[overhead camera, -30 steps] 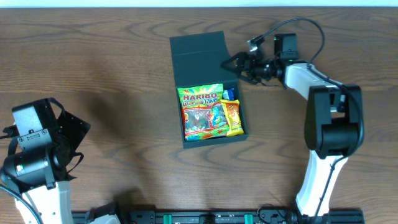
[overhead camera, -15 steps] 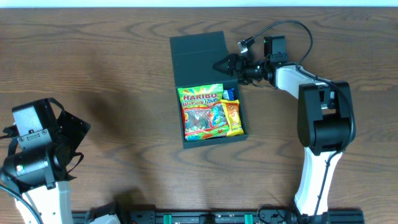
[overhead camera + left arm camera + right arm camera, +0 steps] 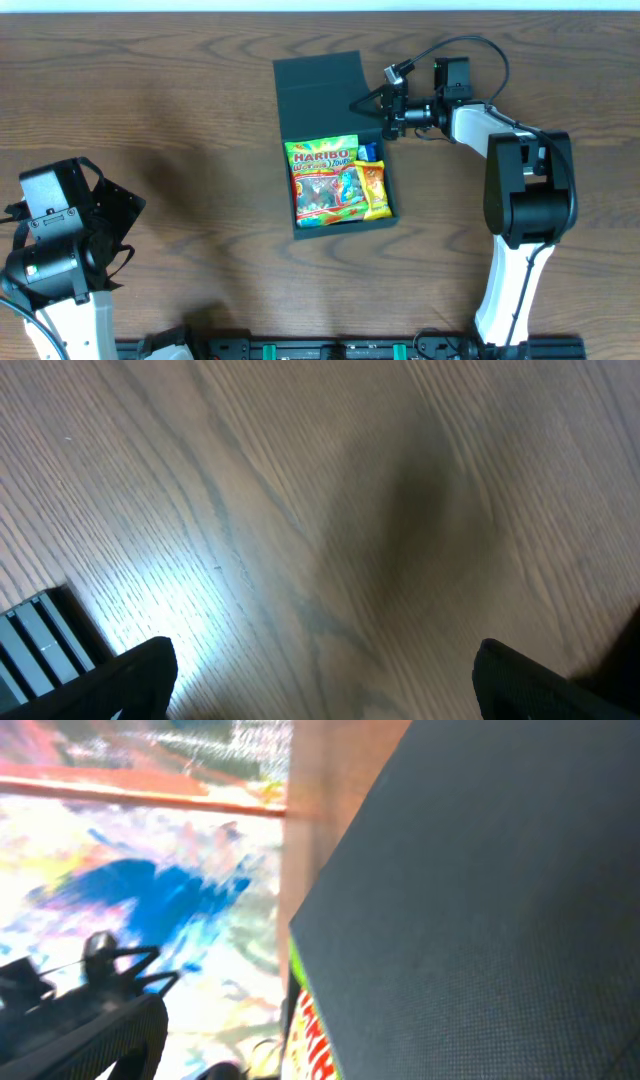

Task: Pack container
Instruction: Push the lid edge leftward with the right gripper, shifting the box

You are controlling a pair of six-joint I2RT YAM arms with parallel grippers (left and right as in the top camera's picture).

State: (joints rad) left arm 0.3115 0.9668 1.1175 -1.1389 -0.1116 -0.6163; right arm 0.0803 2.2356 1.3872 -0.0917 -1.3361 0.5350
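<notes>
1. Overhead: the container (image 3: 346, 224) sits mid-table, its lid (image 3: 318, 88) open and lying back toward the far edge.
2. Inside: a Haribo bag (image 3: 322, 180) fills most of the tray. A yellow packet (image 3: 375, 188) lies along its right side, w/ a blue packet (image 3: 369, 152) just beyond that. Looks fully loaded.
3. Right gripper (image 3: 368, 108): jaws wide, holding nothing, at the lid's right edge near the hinge line. Over the last sec it has moved only slightly at this edge. The lid itself hasn't moved.
4. Right wrist view: the lid surface fills the frame close-up, the bag's edge peeking out below. Judgement: packing is done and closing the lid is the step in hand, not yet begun.
5. Left gripper (image 3: 320, 678): jaws wide, empty, parked near-left, unchanged, well apart from the box.
6. Table (image 3: 180, 120): brown wood grain. A black rail (image 3: 300, 348) runs along the near edge.
7. Room: only a blurred blue-white-red backdrop (image 3: 140, 890) in the right wrist view. Can't tell what it is.
</notes>
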